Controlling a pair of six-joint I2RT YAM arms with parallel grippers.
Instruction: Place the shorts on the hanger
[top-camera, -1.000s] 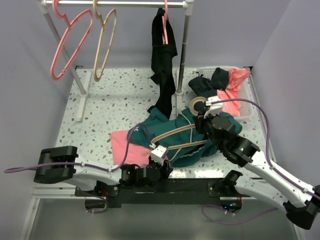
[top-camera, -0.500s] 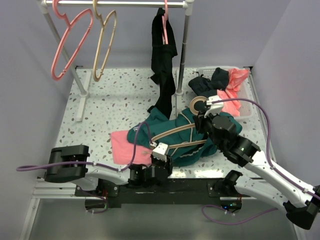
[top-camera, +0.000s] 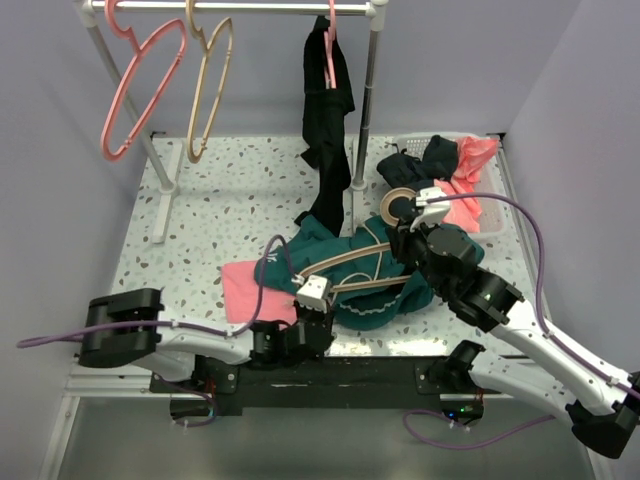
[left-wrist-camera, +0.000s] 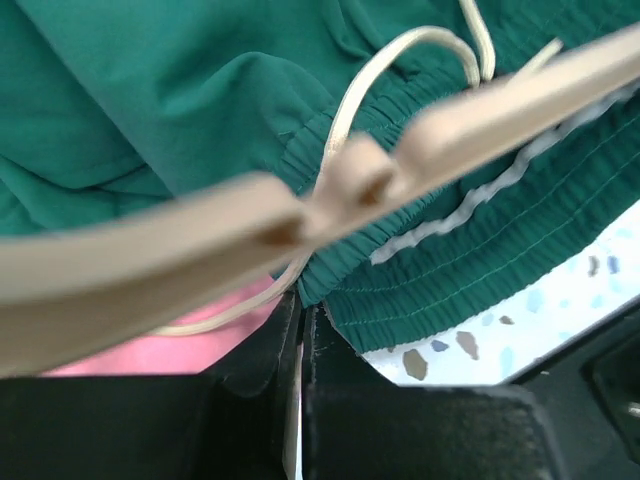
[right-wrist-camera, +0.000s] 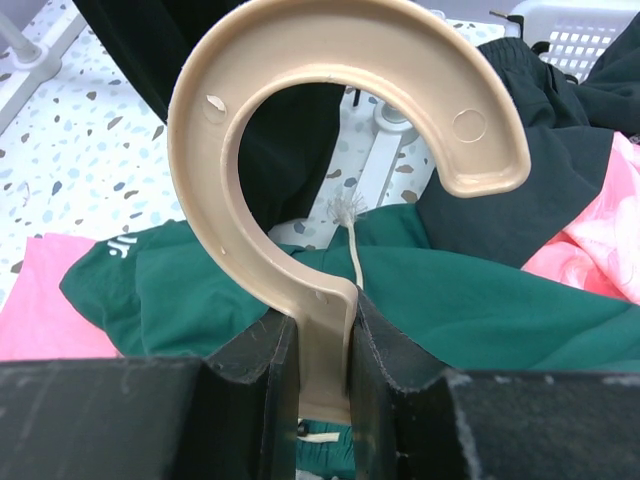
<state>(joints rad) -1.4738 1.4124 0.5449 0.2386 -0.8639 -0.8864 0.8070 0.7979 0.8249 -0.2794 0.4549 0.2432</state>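
Observation:
The teal-green shorts (top-camera: 312, 243) lie bunched on the speckled table near its front middle. A tan hanger (top-camera: 340, 260) lies slanted across them, hook to the upper right. My right gripper (top-camera: 401, 226) is shut on the hanger's neck just below the hook, as the right wrist view shows (right-wrist-camera: 325, 350), with the hook (right-wrist-camera: 330, 40) standing above the jaws. My left gripper (top-camera: 318, 302) is at the shorts' front edge. In the left wrist view it (left-wrist-camera: 300, 310) is shut on the ribbed waistband of the shorts (left-wrist-camera: 150, 90), with the hanger (left-wrist-camera: 480, 100) and the white drawstring just above.
A flat pink cloth (top-camera: 250, 290) lies under the shorts' left side. A clothes rack at the back holds pink hangers (top-camera: 140, 85), a second tan hanger (top-camera: 208, 90) and a long black garment (top-camera: 328, 110). A white basket (top-camera: 495, 222) of clothes stands back right.
My left gripper has shifted slightly toward the back of the table with the shorts' edge, and the hanger's left end has risen a little. The right gripper has kept its hold on the hanger.

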